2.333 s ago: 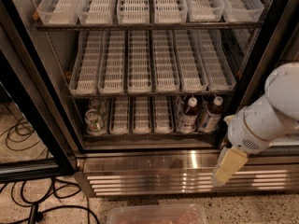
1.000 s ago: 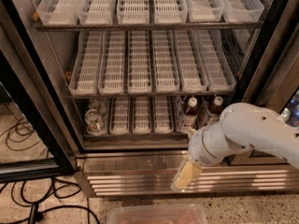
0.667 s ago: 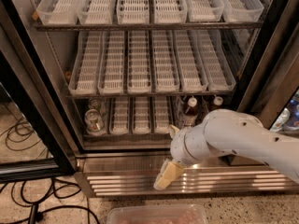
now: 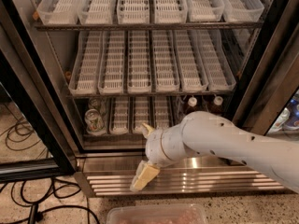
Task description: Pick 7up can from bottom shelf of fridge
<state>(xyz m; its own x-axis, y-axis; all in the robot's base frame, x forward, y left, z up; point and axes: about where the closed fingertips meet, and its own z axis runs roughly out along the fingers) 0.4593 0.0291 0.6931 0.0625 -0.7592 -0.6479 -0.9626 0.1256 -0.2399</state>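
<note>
Two cans (image 4: pixel 94 121), two bottles (image 4: pixel 190 104), three shelves (image 4: pixel 140 26), and one gripper (image 4: pixel 145 175), low in front of the steel base panel (image 4: pixel 219 176).

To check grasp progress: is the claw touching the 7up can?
Apart. The camera view shows the claw low in front of the steel base panel, while the can stands on the bottom shelf, with a plain gap between them.
</note>
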